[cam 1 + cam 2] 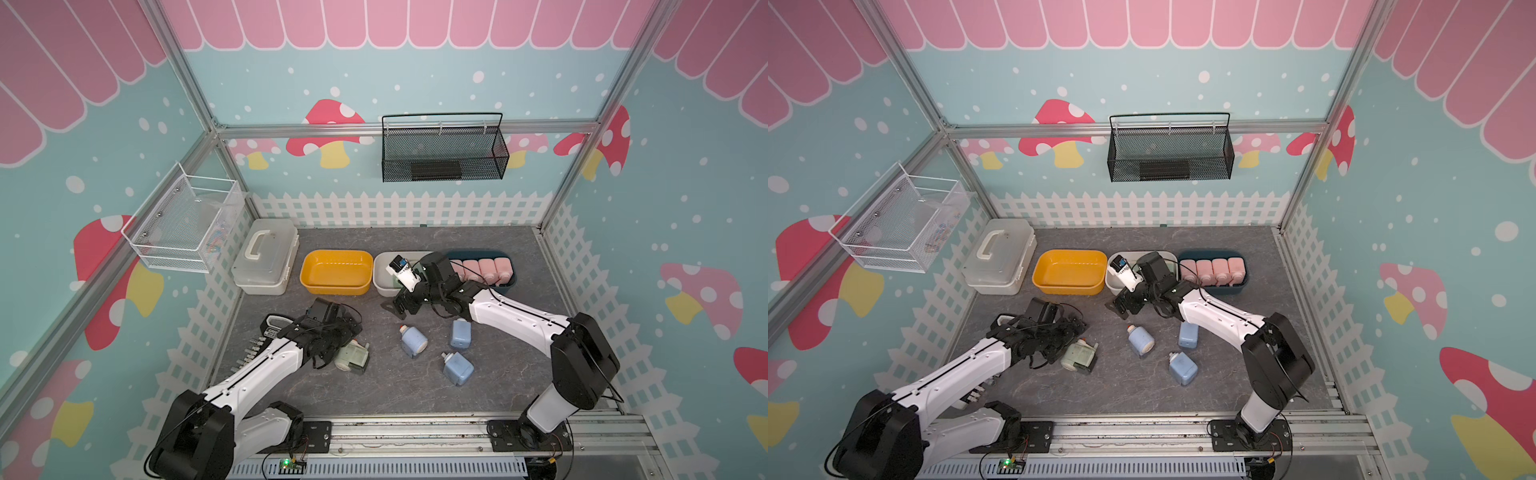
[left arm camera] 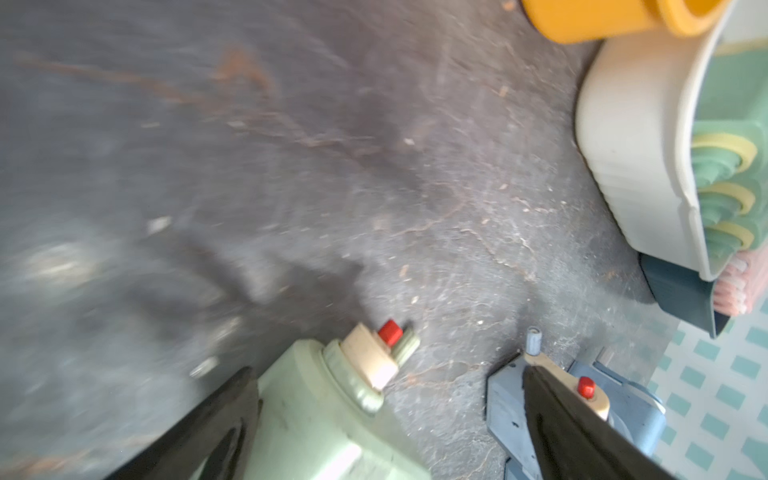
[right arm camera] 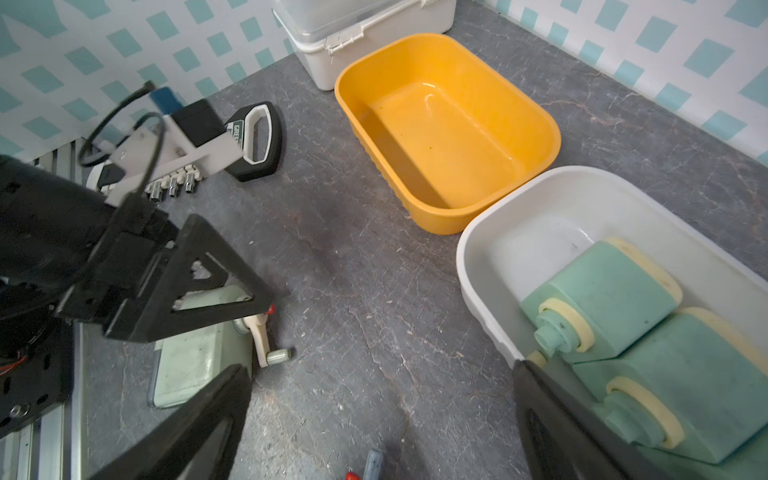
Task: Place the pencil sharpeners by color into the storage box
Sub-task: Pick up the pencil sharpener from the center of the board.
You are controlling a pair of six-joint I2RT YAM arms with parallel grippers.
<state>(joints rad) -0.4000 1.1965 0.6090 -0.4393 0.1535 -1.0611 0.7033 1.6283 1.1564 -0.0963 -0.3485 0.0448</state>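
A pale green pencil sharpener (image 1: 352,357) (image 2: 316,415) lies on its side on the grey table. My left gripper (image 1: 336,353) (image 2: 388,374) stands open around it, with the sharpener close against one finger (image 2: 224,415). Three blue sharpeners (image 1: 413,340) (image 1: 460,334) (image 1: 456,368) lie loose mid-table. The white storage box (image 3: 469,257) holds green sharpeners (image 3: 615,299). The dark blue box (image 1: 509,276) holds a row of pink ones (image 1: 482,270). The yellow box (image 1: 336,272) holds nothing. My right gripper (image 1: 397,309) (image 3: 380,368) is open over bare table just in front of the white box.
A translucent lidded case with a handle (image 1: 266,257) stands left of the yellow box. A socket tool set (image 3: 255,141) lies under my left arm. A white mesh basket (image 1: 187,224) and a black mesh basket (image 1: 444,149) hang on the walls.
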